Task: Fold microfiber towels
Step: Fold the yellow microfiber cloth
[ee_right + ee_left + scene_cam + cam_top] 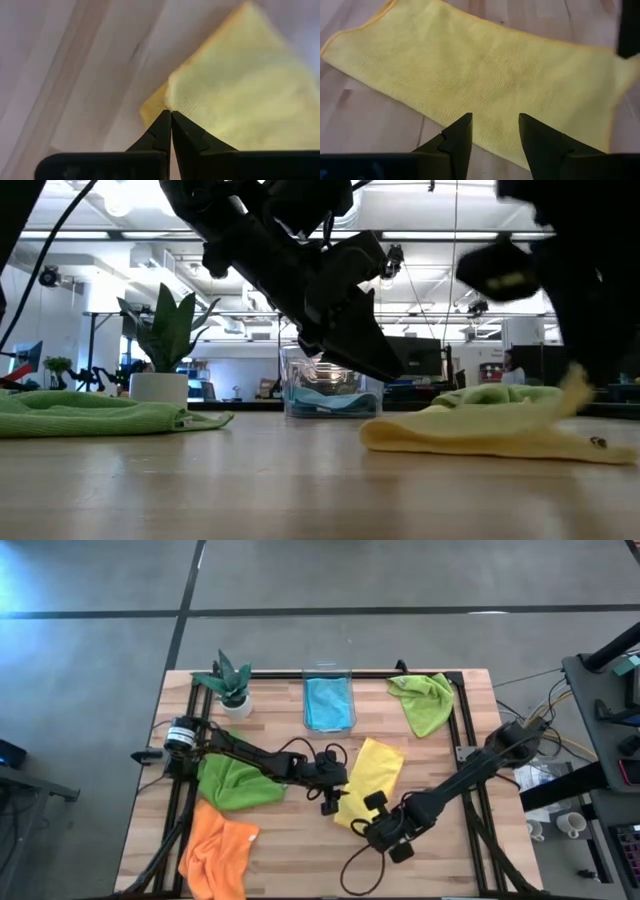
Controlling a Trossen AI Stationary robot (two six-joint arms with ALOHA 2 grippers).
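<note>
Five microfiber towels share my surface (300,840), and the yellow towel (372,778) in the middle is the one in hand: it lies mostly flat, long axis running near to far, between my two arms. My right gripper (170,116) is pressed together on its near corner, pinching a small tuck of cloth. My left gripper (495,131) hovers just over the towel's left edge with its fingers spread and nothing between them. I judge this cloth light, limp and grippy rather than slick; it will drape and sag from any single hold, so a corner or hem pinch is the right place, with a second hold on the neighbouring corner to keep the edge straight as it carries over. The dark green towel (238,783) and the orange towel (218,852) lie crumpled at the left, the lime green towel (424,700) sits bunched at the far right, and the blue towel (328,703) rests inside the clear plastic bin (329,670) at the far edge.
</note>
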